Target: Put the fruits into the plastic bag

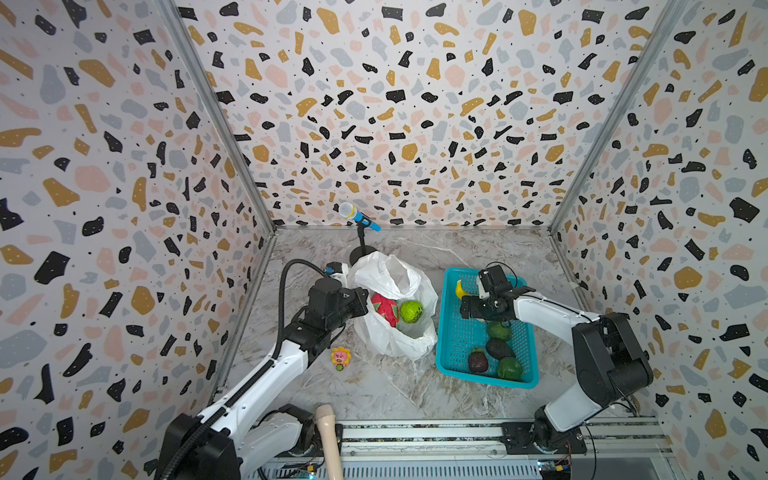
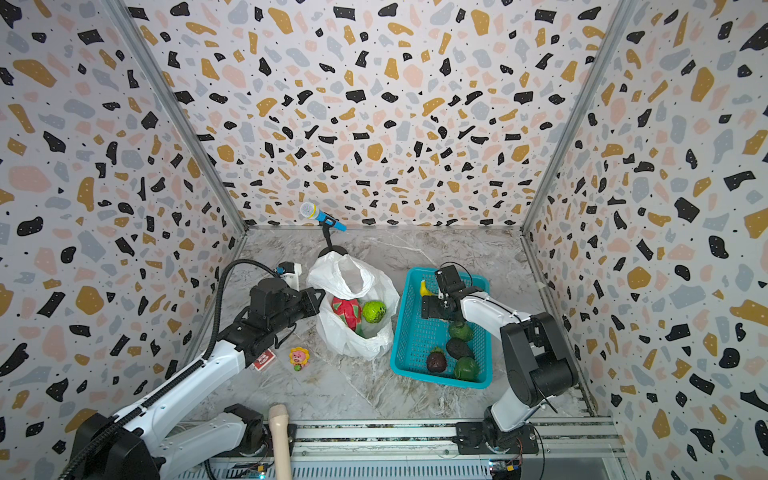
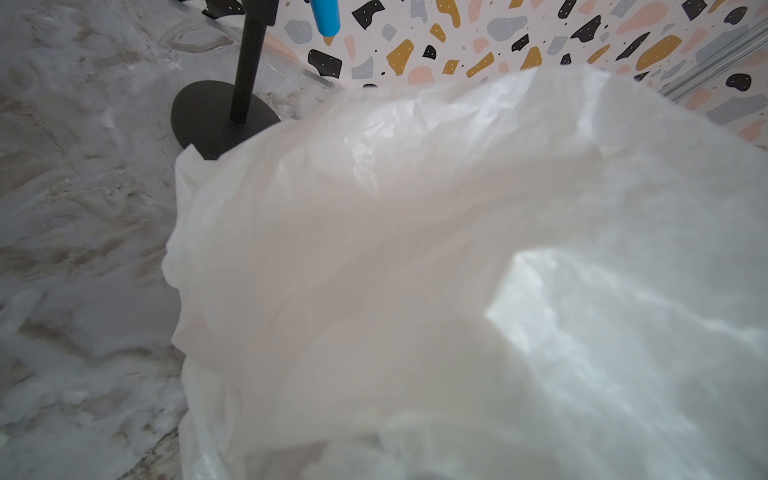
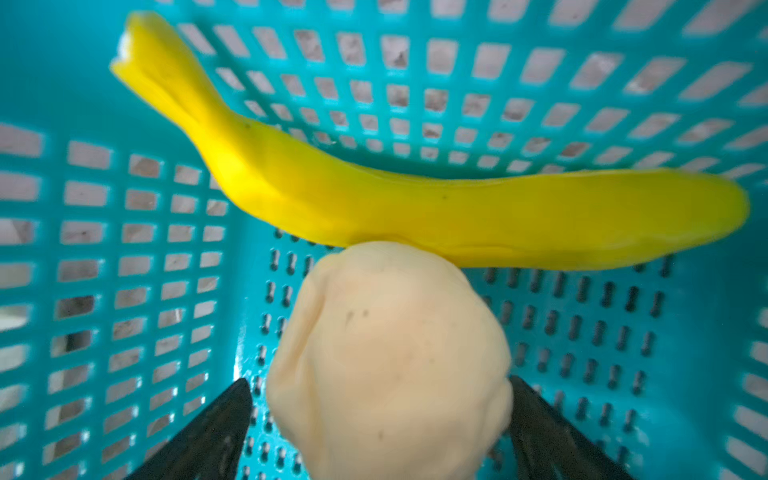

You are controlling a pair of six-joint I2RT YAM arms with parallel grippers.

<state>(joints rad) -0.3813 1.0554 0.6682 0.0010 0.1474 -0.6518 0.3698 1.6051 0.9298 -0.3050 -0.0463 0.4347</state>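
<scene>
Left pincer is clenched on the left rim of the plastic bag, so the mouth is propped open facing up. Its fingers don't show in the left wrist view, where the bag fills most of the frame.

The bag sits mid-surface, just left of the teal basket. The mic stand base is right behind it.

Inside the bag, in both top views: dragon fruit with the bumpy green fruit beside it, touching or nearly so.

Right pincer is down in the far end of the basket with its jaws spread wide, straddling a pale lumpy fruit on the basket floor. It is released, not clamped. A sliver of gap shows at one finger; contact at the other is unclear because of blur.

The pale fruit touches the banana, which lies along the basket's far wall.

Near end of the basket, clustered together:
- green fruit
- dark green fruit
- dark brown fruit
- a second green one in the near corner

The sunflower toy is on the surface near the bag's left side, by the left arm
</scene>
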